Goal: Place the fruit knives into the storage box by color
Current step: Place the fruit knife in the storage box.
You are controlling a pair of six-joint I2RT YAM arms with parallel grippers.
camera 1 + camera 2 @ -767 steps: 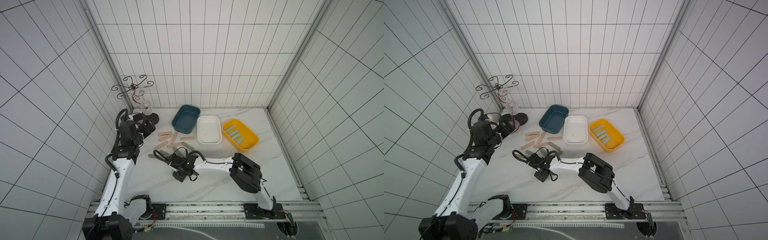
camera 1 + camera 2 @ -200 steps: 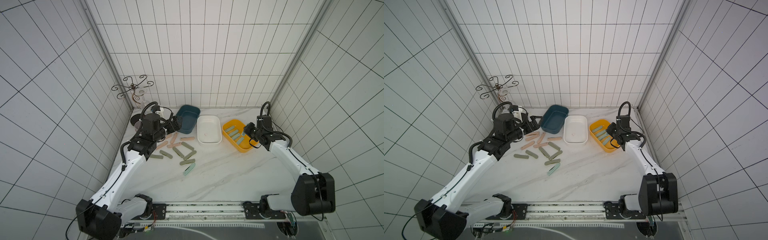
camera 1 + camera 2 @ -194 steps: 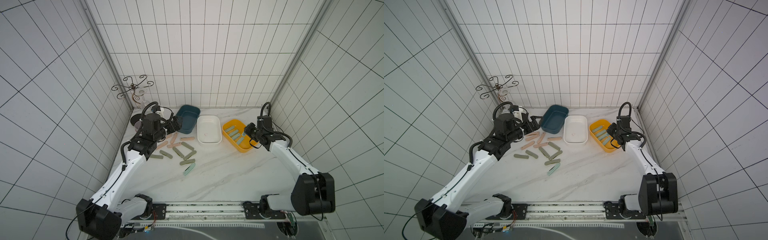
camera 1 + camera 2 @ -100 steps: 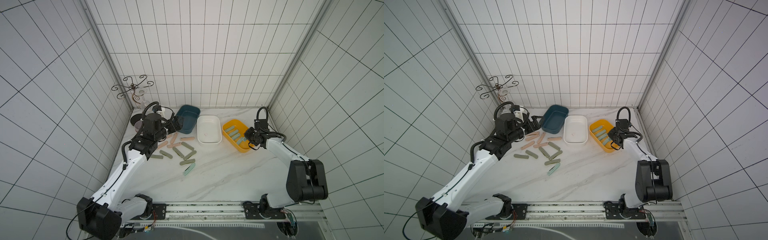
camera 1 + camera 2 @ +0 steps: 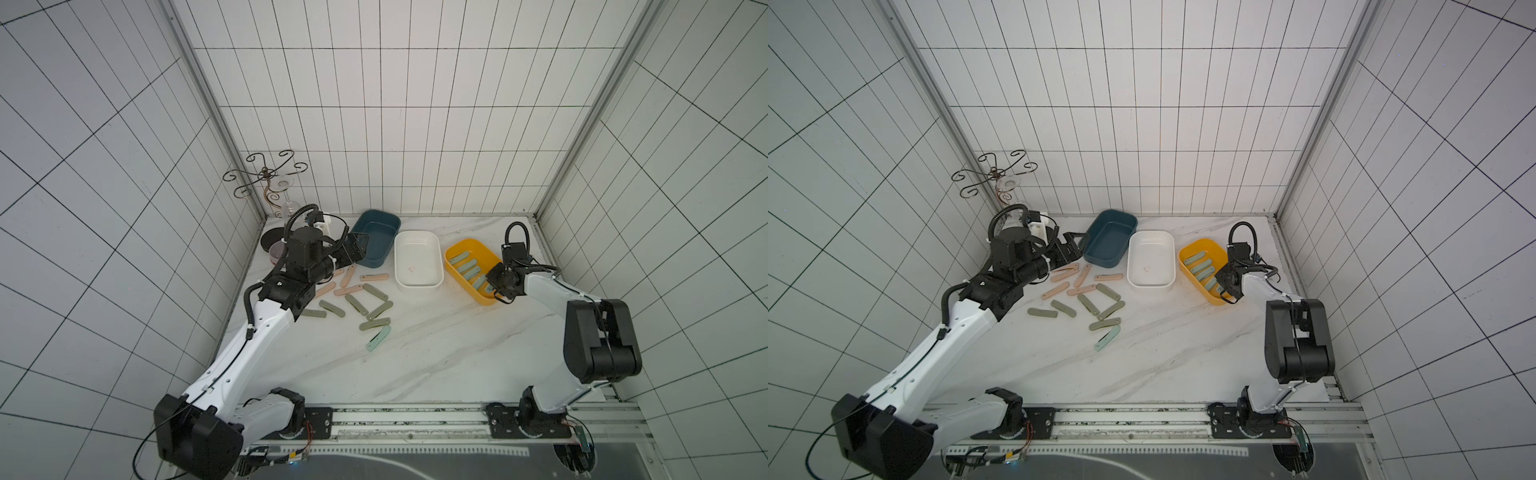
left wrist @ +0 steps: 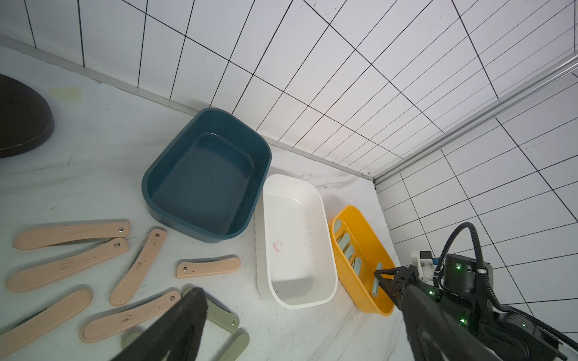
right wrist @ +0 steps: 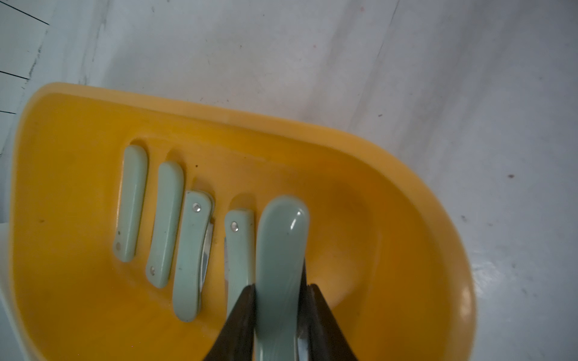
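A pale mint knife (image 7: 281, 250), smooth glossy plastic with a rounded end, is clamped by its narrow edges in the right gripper (image 7: 281, 286). The gripper's black wedge-shaped jaws stand narrow around the handle. The knife hangs inside the near end of the yellow box (image 7: 219, 115), a rounded oblong plastic tub. Whether its tip touches the box floor cannot be told. Just beside it, four more mint knives (image 7: 165, 225) lie side by side on the floor, showing silver rivets, two of them also a thin steel blade edge.

A second ago the right arm reached over the box from higher up. Now its elbow is folded and the jaws sit lower. Nearly four seconds ago that arm stretched across the middle of the tabletop (image 5: 436, 365), and the left arm was drawn back by the wire stand (image 5: 266, 174).

In both top views a lone mint knife (image 5: 379, 337), blade partly out, lies on the white, grey-veined marble. Beyond it, matte olive knives (image 5: 356, 304) and peach-pink knives (image 5: 348, 290) lie scattered at varied angles.

The left gripper (image 5: 358, 246) hovers near the pink ones, beside the teal box (image 5: 376, 239), its jaws wide and holding nothing. The white box (image 5: 417, 253), with a small red smudge (image 5: 412, 268) on its floor, stands between the teal and yellow boxes. White tiled walls (image 5: 374, 124) enclose the scene.
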